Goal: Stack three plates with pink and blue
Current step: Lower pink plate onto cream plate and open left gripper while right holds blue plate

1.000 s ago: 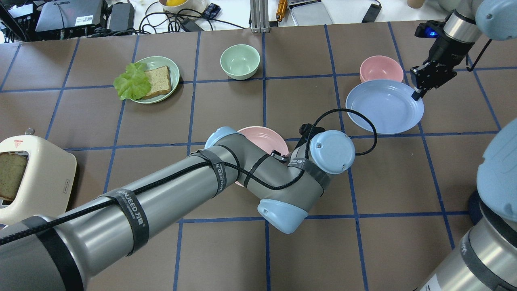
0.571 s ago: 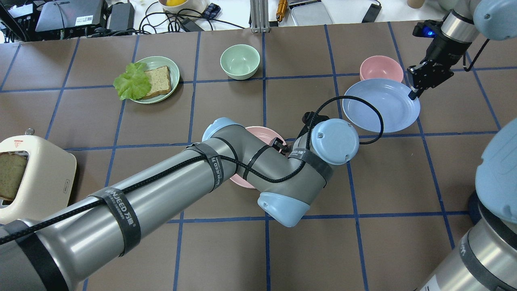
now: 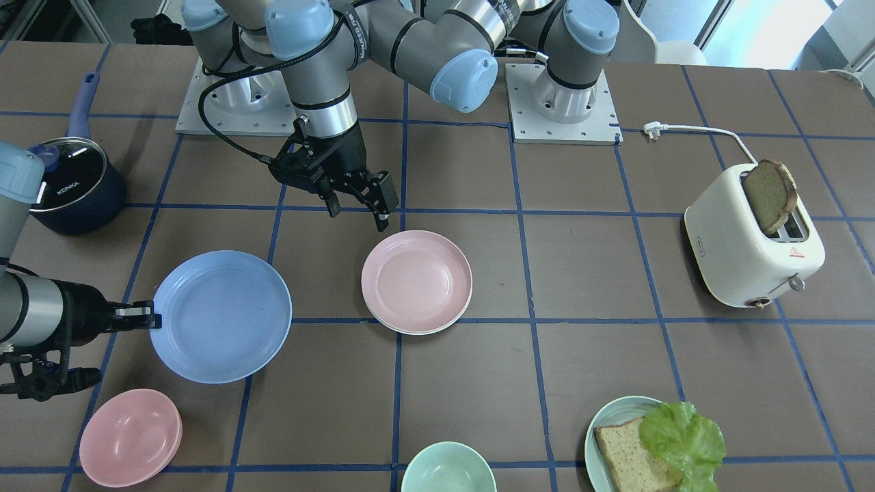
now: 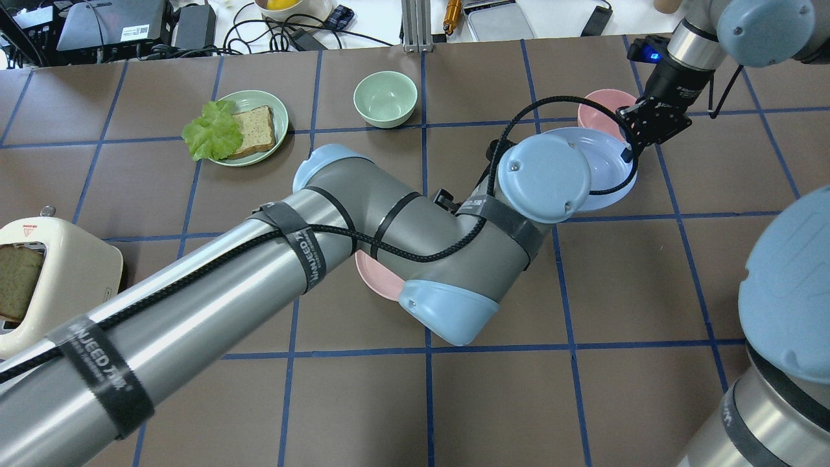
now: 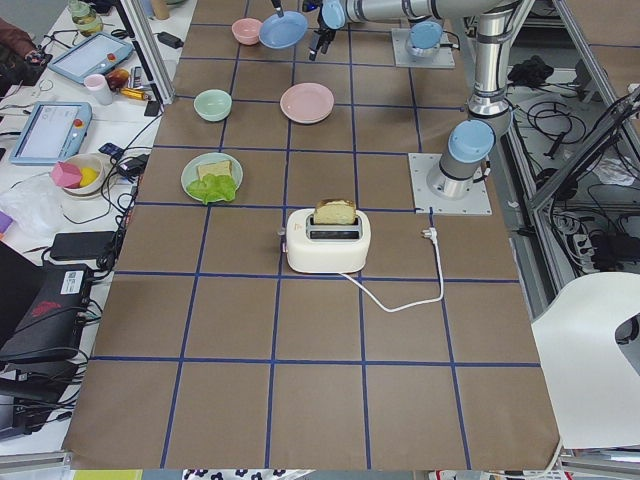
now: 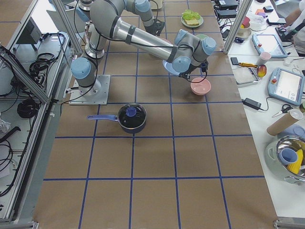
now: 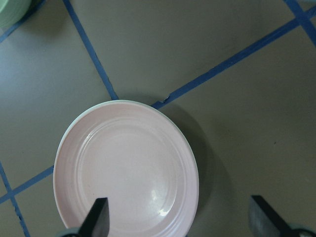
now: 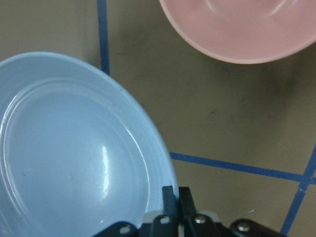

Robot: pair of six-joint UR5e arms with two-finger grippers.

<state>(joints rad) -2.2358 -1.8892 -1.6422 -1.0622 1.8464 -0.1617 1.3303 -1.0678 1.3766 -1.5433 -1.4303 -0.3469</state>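
The brown table (image 3: pixel 683 355), marked into squares with blue tape, carried everything. At the end on the robot's left stood a cream-coloured toaster (image 3: pixel 745 253) with a slice of bread standing up out of its slot.

The light blue shallow round plastic plate (image 3: pixel 220 316) was on the robot's right side. It was gripped by its rim and looked raised off the table with a slight tilt. Apart from it, near the middle of the table, the pale pink plate of the same size (image 3: pixel 416 280) lay flat. It was nested on the cream-white plate (image 3: pixel 410 331), of which only a thin pale edge showed beneath it. A smaller, deeper pink bowl (image 3: pixel 130 437) sat on the table close to the blue plate, on the operators' side.

The right gripper (image 3: pixel 152 317) was pinched tight on the blue plate's rim, its fingers pressed together on the edge in the wrist view. The left gripper (image 3: pixel 359 215) hung above the table just beside the pink plate, on the robot's side of it. Its fingers (image 7: pixel 98 219) were spread wide and held nothing.
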